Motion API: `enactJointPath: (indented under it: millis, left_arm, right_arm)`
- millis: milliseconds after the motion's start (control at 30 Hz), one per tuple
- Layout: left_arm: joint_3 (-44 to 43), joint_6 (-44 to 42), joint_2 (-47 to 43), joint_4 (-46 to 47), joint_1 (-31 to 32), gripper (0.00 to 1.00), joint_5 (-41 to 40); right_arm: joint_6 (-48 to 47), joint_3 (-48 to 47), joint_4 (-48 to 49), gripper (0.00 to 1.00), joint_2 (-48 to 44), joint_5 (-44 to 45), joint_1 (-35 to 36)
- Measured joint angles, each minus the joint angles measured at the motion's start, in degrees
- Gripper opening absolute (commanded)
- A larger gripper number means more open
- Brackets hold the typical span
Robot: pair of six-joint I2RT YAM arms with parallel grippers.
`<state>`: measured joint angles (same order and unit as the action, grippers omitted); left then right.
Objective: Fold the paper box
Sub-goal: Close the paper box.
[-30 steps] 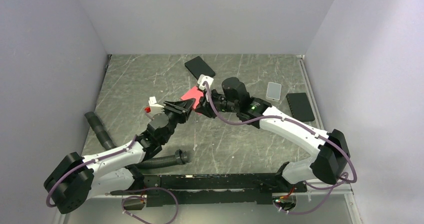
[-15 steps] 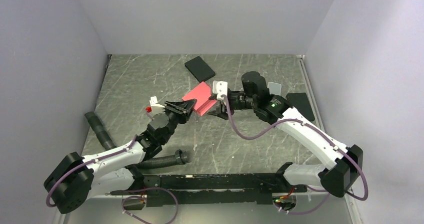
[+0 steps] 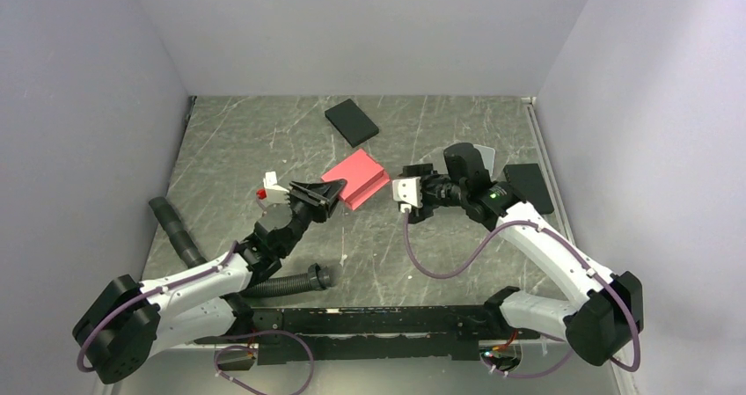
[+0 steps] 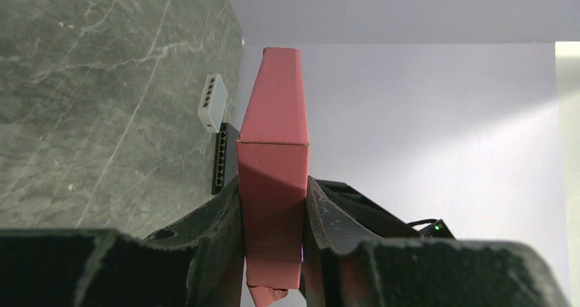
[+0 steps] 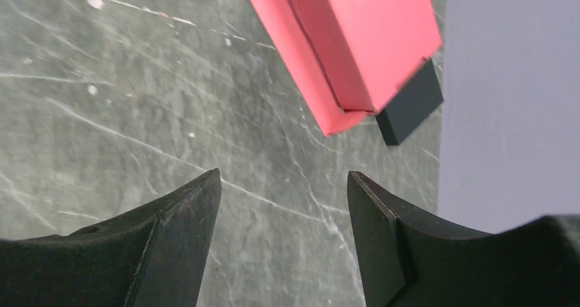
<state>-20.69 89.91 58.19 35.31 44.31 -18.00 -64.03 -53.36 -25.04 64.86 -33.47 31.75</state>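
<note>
The paper box, plain pinkish-red thin cardboard creased into a flat rectangle, sits over the middle of the grey marbled table. The left end effector pinches one end of it, its arm stretched forward. The right end effector is spread and points at the box from nearby without touching it.

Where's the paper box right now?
Top view, mid-table: the paper box sits clamped in the jaws of the left gripper, nearer than the black flat box, open right gripper apart to its right.

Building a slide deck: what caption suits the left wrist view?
Left pincer clamps the pinkish-red paper box, seen edge-on against table and wall.
</note>
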Motion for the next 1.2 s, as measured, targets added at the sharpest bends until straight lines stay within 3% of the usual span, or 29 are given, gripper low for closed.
enactJointPath:
  millis: [233, 300, 467, 1200]
  left_arm:
    - [1.2, 0.0, -1.0, -0.7, -1.1, 0.0, 2.8]
    - [1.2, 0.0, -1.4, -0.7, -1.5, 0.0, 3.7]
    - [1.2, 0.0, -1.5, -0.7, -2.3, 0.0, 5.8]
    - [1.2, 0.9, 2.0, 1.6, -3.3, 0.0, 13.3]
  right_arm:
    - [-1.7, 0.8, 3.9, 0.8, 0.0, 3.0, -0.9]
    - [-2.6, 0.8, 4.2, 0.86, 0.0, 2.9, -0.9]
    - [-5.5, 0.7, 4.1, 0.87, 0.5, 1.4, -0.5]
    - [-9.5, 0.7, 4.1, 0.73, 3.1, 1.5, 1.4]
